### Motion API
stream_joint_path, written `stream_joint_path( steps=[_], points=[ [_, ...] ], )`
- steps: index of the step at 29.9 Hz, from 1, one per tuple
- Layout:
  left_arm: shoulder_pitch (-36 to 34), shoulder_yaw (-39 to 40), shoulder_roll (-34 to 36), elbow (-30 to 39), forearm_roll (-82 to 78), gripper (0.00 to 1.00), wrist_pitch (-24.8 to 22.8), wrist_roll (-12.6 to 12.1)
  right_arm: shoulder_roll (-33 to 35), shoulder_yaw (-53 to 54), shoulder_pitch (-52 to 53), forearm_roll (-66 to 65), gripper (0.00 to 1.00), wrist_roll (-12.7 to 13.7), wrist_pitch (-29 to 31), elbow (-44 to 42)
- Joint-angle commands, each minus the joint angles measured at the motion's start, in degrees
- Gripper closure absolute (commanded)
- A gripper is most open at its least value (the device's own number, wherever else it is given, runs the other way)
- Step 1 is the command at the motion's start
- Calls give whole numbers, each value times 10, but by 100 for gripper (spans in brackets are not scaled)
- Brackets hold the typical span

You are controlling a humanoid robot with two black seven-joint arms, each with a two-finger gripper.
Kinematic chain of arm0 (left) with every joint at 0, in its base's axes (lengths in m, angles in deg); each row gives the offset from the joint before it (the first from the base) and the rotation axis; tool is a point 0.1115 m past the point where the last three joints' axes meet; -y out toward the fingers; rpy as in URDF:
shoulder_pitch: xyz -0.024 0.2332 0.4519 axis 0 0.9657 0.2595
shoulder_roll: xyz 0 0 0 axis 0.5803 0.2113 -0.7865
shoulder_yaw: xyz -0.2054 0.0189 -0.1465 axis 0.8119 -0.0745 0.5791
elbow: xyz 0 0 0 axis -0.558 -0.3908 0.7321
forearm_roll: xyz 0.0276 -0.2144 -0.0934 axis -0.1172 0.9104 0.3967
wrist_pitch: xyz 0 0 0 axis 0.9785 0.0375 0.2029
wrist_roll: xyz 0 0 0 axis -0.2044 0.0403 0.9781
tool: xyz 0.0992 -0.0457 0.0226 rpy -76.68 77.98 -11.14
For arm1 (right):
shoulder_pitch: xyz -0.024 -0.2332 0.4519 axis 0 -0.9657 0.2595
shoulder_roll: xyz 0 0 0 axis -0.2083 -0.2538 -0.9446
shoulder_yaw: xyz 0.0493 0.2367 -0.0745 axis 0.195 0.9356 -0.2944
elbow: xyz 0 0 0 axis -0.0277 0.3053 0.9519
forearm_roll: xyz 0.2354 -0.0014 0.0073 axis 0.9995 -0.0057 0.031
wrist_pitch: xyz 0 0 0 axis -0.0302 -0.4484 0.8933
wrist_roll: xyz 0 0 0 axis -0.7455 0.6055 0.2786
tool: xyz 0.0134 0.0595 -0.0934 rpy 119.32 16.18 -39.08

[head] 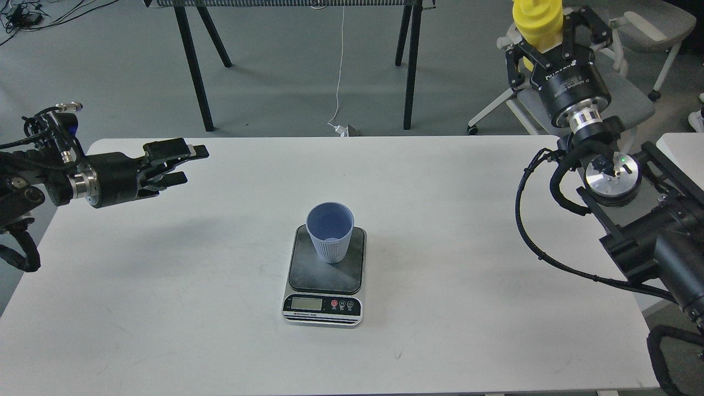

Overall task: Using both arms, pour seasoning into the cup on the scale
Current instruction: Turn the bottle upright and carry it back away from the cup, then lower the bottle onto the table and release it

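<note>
The pale blue ribbed cup (330, 231) stands upright on the dark platform of the scale (325, 275) in the middle of the white table. My right gripper (542, 25) is shut on the yellow seasoning bottle (536, 19), held high beyond the table's far right corner; the bottle's top is cut off by the view's upper edge. My left gripper (187, 162) is open and empty above the table's left side, well away from the cup.
The white table (220, 308) spans the view. Grey office chairs (583, 93) stand behind the far right corner, right behind the raised right gripper. Black table legs (192, 60) and a hanging cable stand beyond the far edge.
</note>
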Motion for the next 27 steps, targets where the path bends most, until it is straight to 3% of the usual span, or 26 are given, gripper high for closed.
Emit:
stream_joint_path(
  steps=[1,6,13,27],
  points=[
    [0,0,-1,0,0,1,0,0,1,20,-87,89,98,27,62,32],
    [2,-1,-1,0,-1,1,0,0,-8,19,-195,152,98,33,114,84],
    [8,-1,-1,0,-1,1,0,0,-28,-10,-287,157,98,33,114,92],
    [10,-1,-2,0,-1,1,0,0,-47,-93,-319,149,98,31,114,86]
  ],
)
